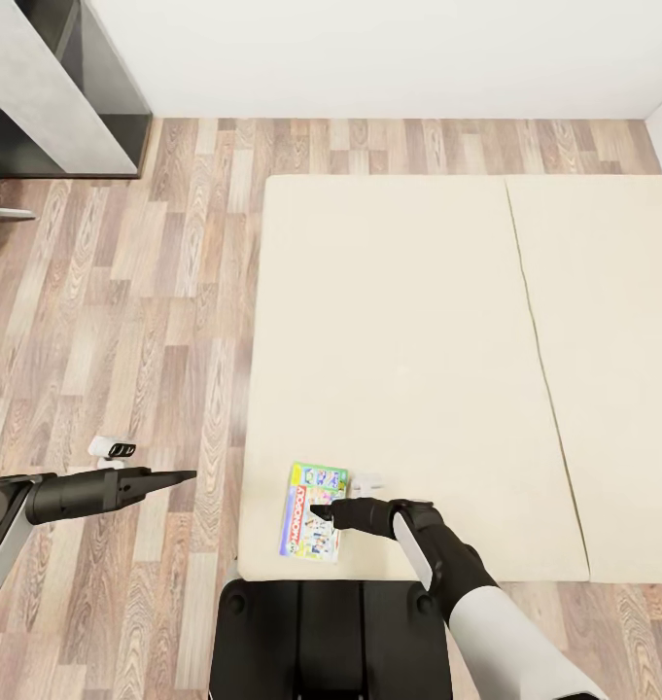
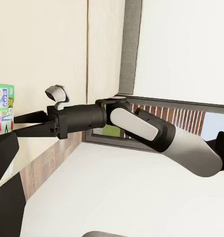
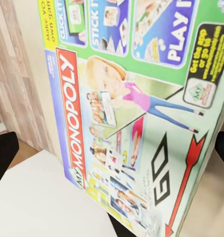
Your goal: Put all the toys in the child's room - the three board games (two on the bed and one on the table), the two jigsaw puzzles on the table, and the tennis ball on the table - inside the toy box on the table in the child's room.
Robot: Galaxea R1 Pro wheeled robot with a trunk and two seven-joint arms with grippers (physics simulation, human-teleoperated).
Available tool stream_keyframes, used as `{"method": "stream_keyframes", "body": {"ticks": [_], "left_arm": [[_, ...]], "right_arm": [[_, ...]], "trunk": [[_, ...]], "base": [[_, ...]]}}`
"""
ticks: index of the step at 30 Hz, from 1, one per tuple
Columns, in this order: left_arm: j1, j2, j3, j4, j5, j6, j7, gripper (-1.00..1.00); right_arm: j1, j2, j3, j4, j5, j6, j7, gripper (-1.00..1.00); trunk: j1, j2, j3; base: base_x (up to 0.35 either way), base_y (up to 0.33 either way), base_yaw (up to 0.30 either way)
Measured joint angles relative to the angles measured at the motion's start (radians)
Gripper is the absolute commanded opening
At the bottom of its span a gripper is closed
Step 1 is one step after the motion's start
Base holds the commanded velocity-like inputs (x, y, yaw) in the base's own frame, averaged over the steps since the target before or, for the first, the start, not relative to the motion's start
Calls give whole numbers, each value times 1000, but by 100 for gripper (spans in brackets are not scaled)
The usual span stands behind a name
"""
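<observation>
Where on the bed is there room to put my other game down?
Nearly all of the bed is bare: everything beyond the Monopoly box, both sides of the mattress seam. The only crowded spot is the near edge, where the right gripper holds the box.

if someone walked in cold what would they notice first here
The bright Monopoly box is held above the front edge of the big cream bed, the only splash of colour there. The right gripper holds it, while the left gripper hangs over the wood floor beside the bed.
</observation>
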Motion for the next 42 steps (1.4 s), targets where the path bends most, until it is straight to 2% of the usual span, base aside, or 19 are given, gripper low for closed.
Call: {"method": "stream_keyframes", "body": {"ticks": [29,42], "left_arm": [[0,0,1,0,0,0,0,100],[0,0,1,-1,1,0,0,100]], "right_arm": [[0,-1,0,0,0,-1,-4,100],[0,-2,0,0,-1,-2,-5,100]], "trunk": [[0,0,0],[0,0,0]], "base": [[0,0,0],[0,79,0]]}}
